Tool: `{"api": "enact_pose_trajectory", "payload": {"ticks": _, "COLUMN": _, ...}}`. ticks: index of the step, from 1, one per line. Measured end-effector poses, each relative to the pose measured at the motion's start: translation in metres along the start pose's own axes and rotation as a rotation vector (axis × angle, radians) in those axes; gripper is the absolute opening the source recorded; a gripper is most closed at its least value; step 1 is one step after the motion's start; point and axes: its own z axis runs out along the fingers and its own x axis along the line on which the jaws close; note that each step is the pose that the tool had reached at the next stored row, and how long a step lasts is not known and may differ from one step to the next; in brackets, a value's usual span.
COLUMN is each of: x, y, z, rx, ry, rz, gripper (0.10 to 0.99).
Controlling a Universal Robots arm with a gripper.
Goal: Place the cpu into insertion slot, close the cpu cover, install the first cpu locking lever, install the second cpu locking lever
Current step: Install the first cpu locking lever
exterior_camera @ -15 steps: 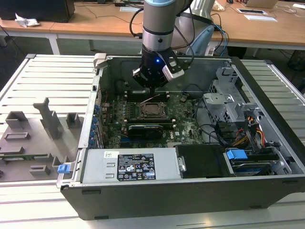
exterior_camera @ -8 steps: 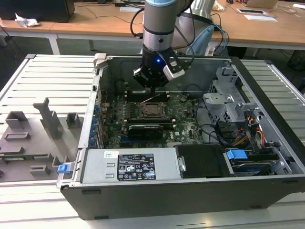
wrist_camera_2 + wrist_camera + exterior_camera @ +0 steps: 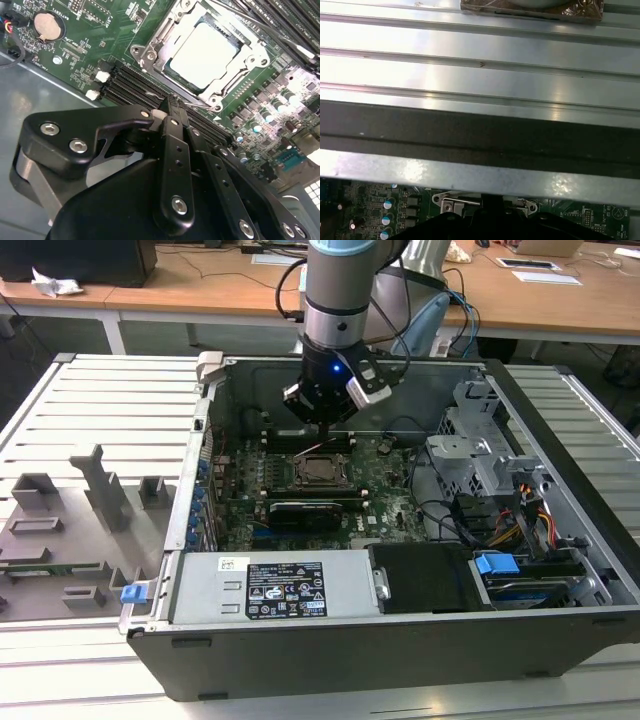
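Tool (image 3: 172,107) pinched shut, empty, tips just short of the slot (image 3: 150,47).

Cpu (image 3: 202,57) seated in slot under lowered cover (image 3: 252,55), at 12 o'clock from the tips in the second wrist view. Likely light, stiff, fragile beneath; best gripped by edges. Levers hard to make out.

case wall: (image 3: 480,135) dark band between ribbed silvery metal strips
board: (image 3: 375,205) green, small capacitors, just beside the wall
tool: (image 3: 492,227) black, over the board
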Motion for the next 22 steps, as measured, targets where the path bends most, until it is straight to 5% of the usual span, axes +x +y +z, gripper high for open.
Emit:
{"api": "enact_pose_trajectory", "payload": {"ticks": 11, "x": -0.0044, "y": 0.0026, "z": 0.0044, "rx": 0.0, "ry": 0.0001, "rz": -0.001, "gripper": 0.106}}
{"api": "enact_pose_trajectory", "payload": {"ticks": 15, "x": -0.0065, "y": 0.0022, "z": 0.009, "rx": 0.012, "ry": 0.0011, "rz": -0.001, "gripper": 0.106}}
{"api": "enact_pose_trajectory", "payload": {"ticks": 22, "x": -0.0106, "y": 0.0017, "z": 0.0139, "rx": 0.017, "ry": 0.0015, "rz": 0.0, "gripper": 0.106}}
